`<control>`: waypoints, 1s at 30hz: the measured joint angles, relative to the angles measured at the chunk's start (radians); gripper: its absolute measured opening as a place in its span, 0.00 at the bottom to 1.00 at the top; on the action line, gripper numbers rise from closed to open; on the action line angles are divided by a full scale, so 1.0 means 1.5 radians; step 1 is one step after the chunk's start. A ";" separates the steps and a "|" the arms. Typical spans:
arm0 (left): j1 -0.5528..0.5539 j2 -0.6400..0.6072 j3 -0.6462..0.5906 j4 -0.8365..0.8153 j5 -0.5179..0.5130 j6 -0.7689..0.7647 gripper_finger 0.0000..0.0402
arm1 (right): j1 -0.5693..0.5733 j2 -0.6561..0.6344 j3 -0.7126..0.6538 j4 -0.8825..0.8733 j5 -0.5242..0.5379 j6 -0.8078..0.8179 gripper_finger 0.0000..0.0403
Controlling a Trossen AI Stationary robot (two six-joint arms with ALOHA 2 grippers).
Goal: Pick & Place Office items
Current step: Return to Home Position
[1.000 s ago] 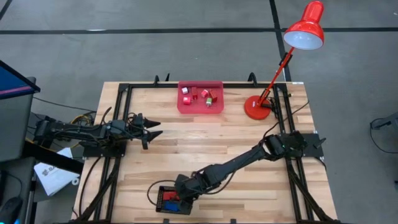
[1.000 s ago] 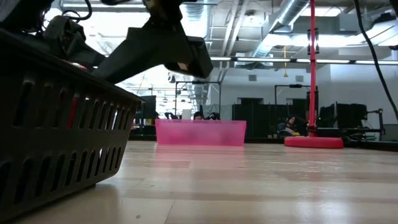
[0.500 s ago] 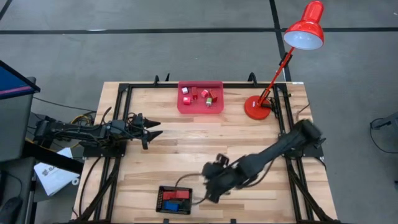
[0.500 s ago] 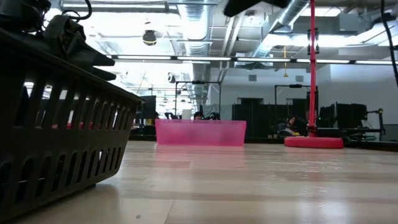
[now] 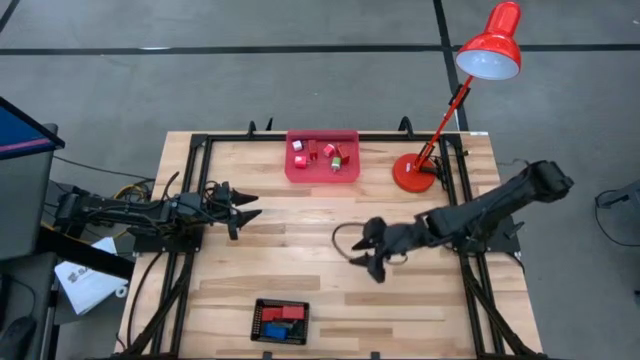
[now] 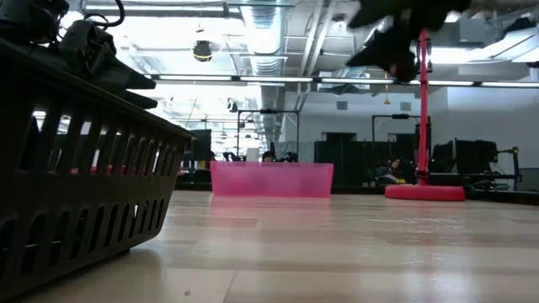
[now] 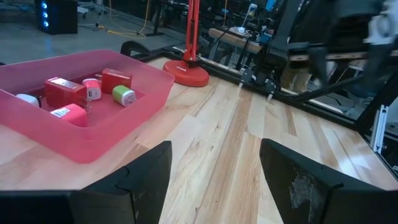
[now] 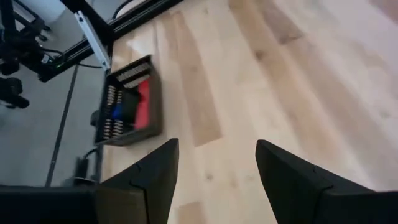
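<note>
Binned items: red blocks [image 5: 288,312] and one blue block [image 5: 272,325] lie in the black bin [image 5: 255,320], near edge of the worktop [image 5: 300,250], left of centre.
Tray items: small red-and-white pieces [image 5: 318,152] sit in the pink tray [image 5: 321,179], far edge.
Strays: every item in view lies in one container or the other.
Right gripper [image 5: 366,256]: mid-worktop, well apart from the bin; jaws wide, empty.
Left gripper [image 5: 254,205]: waits at left side; jaws wide, empty.
Progress: placing looks done; only parking the right arm seems left.

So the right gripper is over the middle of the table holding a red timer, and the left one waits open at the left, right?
No: the right gripper is open and empty, as the right wrist view shows. The rest is right, including the left gripper waiting open.
</note>
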 joint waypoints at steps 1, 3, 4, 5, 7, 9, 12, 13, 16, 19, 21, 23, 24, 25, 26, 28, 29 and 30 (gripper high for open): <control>0.000 0.000 0.000 0.000 0.000 0.000 0.60 | -0.012 -0.012 -0.025 0.019 -0.012 -0.016 0.52; 0.000 0.000 0.000 0.001 0.000 0.000 0.60 | -0.034 -0.036 -0.068 0.054 -0.035 -0.047 0.52; 0.000 0.000 0.000 0.001 0.000 0.000 0.60 | -0.044 -0.048 -0.088 0.069 -0.047 -0.064 0.52; 0.000 0.000 0.000 0.002 0.000 0.000 0.60 | -0.053 -0.061 -0.112 0.088 -0.059 -0.079 0.52; 0.000 0.000 0.000 0.003 0.000 0.000 0.60 | -0.068 -0.115 -0.172 0.114 -0.068 -0.108 0.52; 0.000 0.000 0.000 0.005 0.000 0.000 0.60 | -0.086 -0.182 -0.234 0.170 -0.068 -0.137 0.52; 0.000 0.000 0.000 0.005 0.001 0.000 0.60 | -0.115 -0.283 -0.333 0.216 -0.066 -0.158 0.52; 0.000 0.000 0.000 0.005 0.001 0.000 0.60 | -0.123 -0.318 -0.358 0.217 -0.066 -0.161 0.52; 0.000 0.000 0.000 0.004 0.001 0.000 0.60 | -0.136 -0.416 -0.402 0.185 -0.067 -0.171 0.52; 0.000 0.000 0.000 0.004 0.001 0.000 0.60 | -0.138 -0.505 -0.413 0.082 -0.067 -0.205 0.52; 0.000 0.000 0.000 0.005 0.001 0.000 0.60 | -0.138 -0.558 -0.420 0.047 -0.067 -0.229 0.52; 0.000 0.000 0.000 0.004 0.001 0.000 0.60 | -0.137 -0.607 -0.440 0.023 -0.067 -0.243 0.52; 0.000 0.000 0.000 0.004 0.001 0.000 0.60 | -0.137 -0.631 -0.454 0.021 -0.068 -0.243 0.52; 0.000 0.000 0.000 0.004 0.002 0.000 0.60 | -0.137 -0.655 -0.468 0.013 -0.068 -0.243 0.52; 0.000 0.000 0.000 0.004 0.004 0.000 0.60 | -0.137 -0.679 -0.483 0.003 -0.068 -0.240 0.52; 0.000 0.000 0.000 0.004 0.003 0.000 0.60 | -0.137 -0.726 -0.516 -0.011 -0.070 -0.221 0.52; 0.000 0.000 0.000 0.004 0.003 0.000 0.60 | -0.137 -0.745 -0.526 -0.011 -0.075 -0.209 0.51; 0.000 0.000 0.000 0.005 0.003 0.000 0.60 | -0.137 -0.759 -0.529 0.000 -0.087 -0.210 0.52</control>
